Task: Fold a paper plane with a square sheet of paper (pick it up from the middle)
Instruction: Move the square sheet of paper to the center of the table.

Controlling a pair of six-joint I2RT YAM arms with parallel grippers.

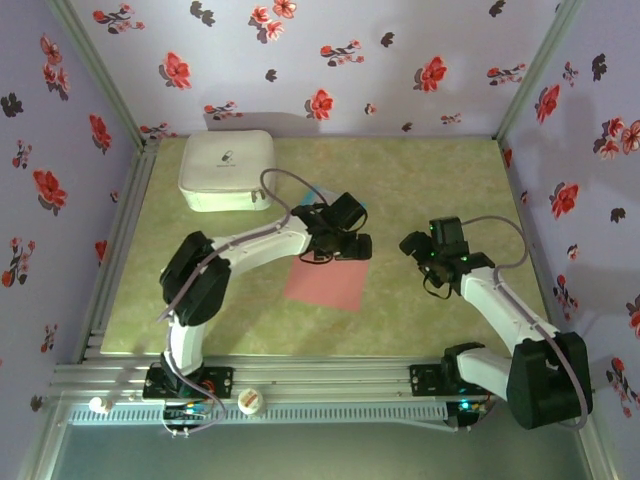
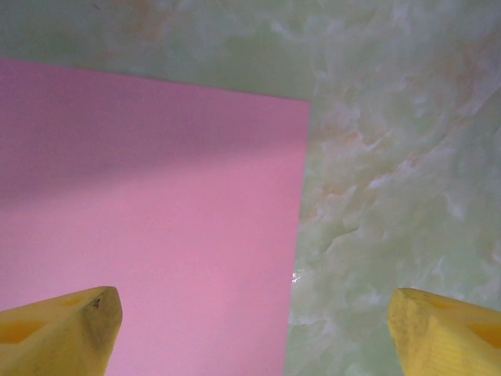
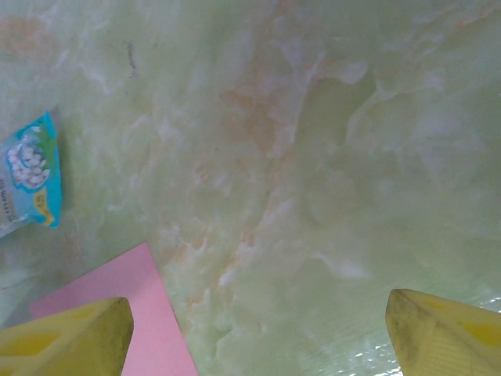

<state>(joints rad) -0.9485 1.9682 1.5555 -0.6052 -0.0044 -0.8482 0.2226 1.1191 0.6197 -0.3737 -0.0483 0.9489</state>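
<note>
Salmon-pink and unmarked, the square sheet of paper point(image 1: 325, 282) lies flat on the surface point(image 1: 430, 180), toward the near edge and between the two arms. No crease, fold or lifted corner can be seen in it. Judged from this, the task is at its very start: the sheet has not been picked up, and every fold is left to make.

Left arm: the elbow is bent out to the left, the forearm reaches inward to the right, and the wrist points down. The left gripper point(image 1: 335, 250) stands over the far edge of the sheet. In the left wrist view, the left gripper point(image 2: 252, 305) has its jaws spread wide and straddles a straight edge of the sheet point(image 2: 156, 219). One yellow fingertip point(image 2: 70, 329) is over pink paper and the other is over bare green marbled surface. Nothing sits between the jaws. Whether the tips touch the paper cannot be told.

Right arm: the forearm runs from the near right corner up and inward, with the wrist down over bare surface beside the sheet. The right gripper point(image 1: 420, 262) is apart from the paper. In the right wrist view, the right gripper point(image 3: 258, 313) also has its jaws wide and holds nothing. A corner of the sheet point(image 3: 153, 313) shows just beside one fingertip, and a small light-blue printed packet point(image 3: 27, 176) lies farther off.

A white case point(image 1: 227, 170) sits in the far left corner, well apart from the sheet.

The task calls for a pickup from the middle. The left gripper sits at an edge, so it probably needs repositioning first.
</note>
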